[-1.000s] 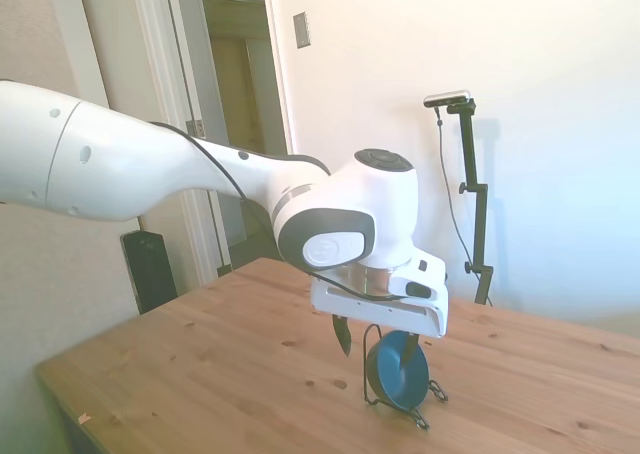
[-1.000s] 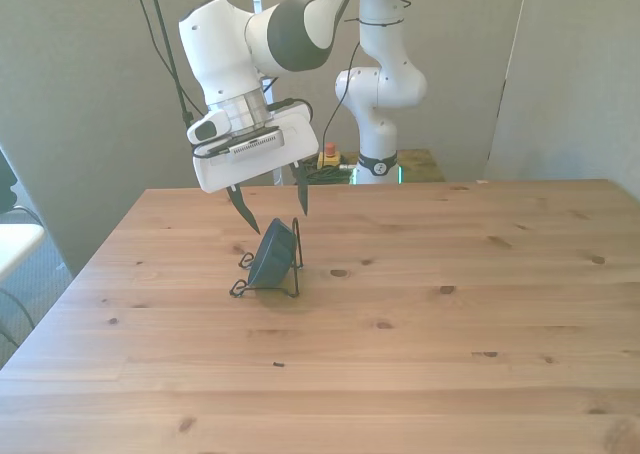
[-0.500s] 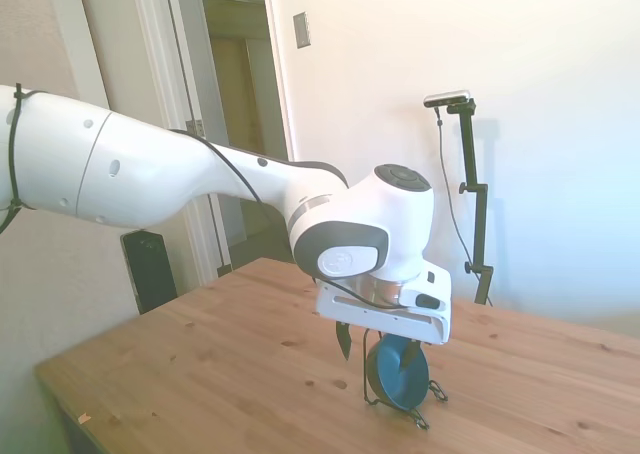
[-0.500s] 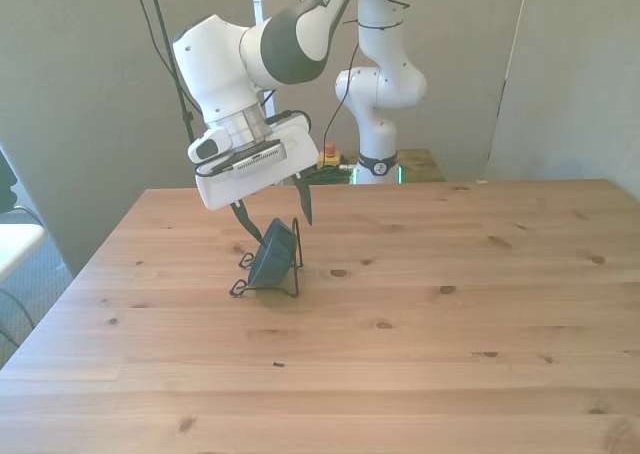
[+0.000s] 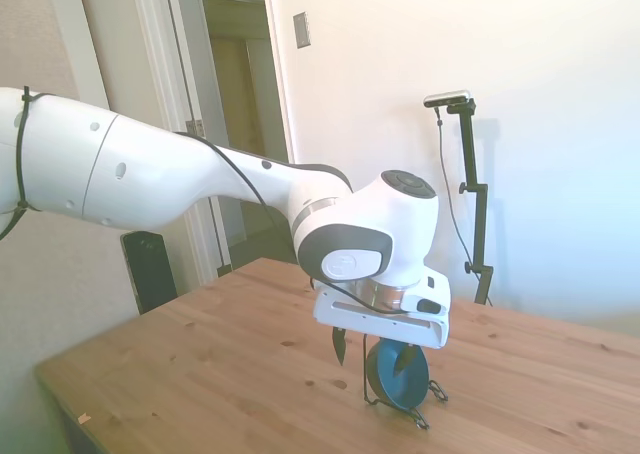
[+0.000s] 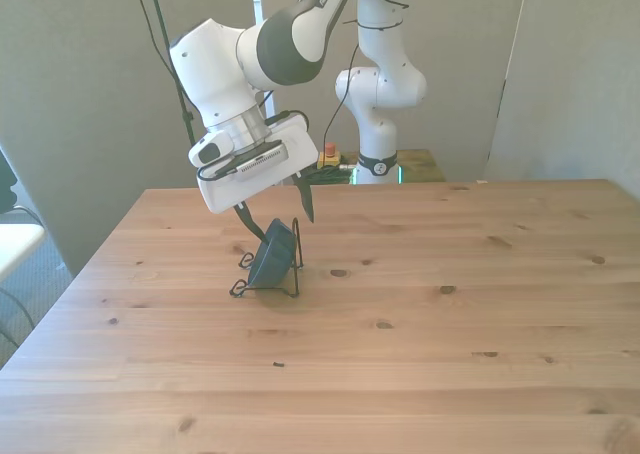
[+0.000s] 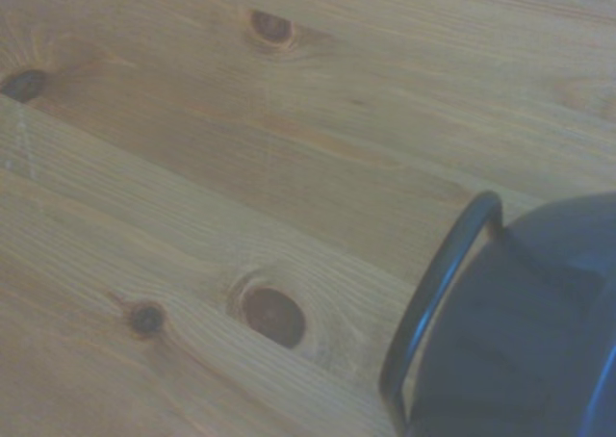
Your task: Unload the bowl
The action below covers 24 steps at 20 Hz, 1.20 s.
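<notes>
One dark blue bowl (image 6: 273, 255) stands on edge in a thin black wire rack (image 6: 266, 285) on the wooden table (image 6: 420, 334). Gripper (image 6: 274, 212) hangs just above the bowl's upper rim, fingers spread wide to either side, not clamped. Wrist view: bowl (image 7: 525, 331) behind a rack wire (image 7: 435, 302)

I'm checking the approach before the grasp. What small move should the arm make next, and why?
Probably ease straight down a little more. The gripper is open, its fingers straddling the top edge of the bowl, which stands on its rim in the wire rack. The fingers look only just at the rim, so a deeper reach should give a surer hold before closing.
</notes>
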Tool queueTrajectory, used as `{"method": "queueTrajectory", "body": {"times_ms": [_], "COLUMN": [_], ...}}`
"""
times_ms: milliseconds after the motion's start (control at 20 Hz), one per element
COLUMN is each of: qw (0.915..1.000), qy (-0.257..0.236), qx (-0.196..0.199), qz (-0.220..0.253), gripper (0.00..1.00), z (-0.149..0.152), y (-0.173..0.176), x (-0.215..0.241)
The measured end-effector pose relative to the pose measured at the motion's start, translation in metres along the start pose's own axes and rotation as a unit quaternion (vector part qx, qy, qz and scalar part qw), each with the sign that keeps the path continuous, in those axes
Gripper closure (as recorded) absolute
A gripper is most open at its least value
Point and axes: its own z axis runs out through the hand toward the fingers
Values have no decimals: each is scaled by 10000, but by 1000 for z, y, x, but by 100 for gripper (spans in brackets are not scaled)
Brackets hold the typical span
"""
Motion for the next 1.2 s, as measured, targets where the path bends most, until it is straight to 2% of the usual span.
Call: {"method": "queueTrajectory", "body": {"times_ms": [900,1200], "qw": [9999,9992], "qy": [-80,-367], "qx": [0,117], "qz": [-81,-52], "gripper": [100,100], "z": [7,2], "y": [-3,1], "x": [9,12]}}
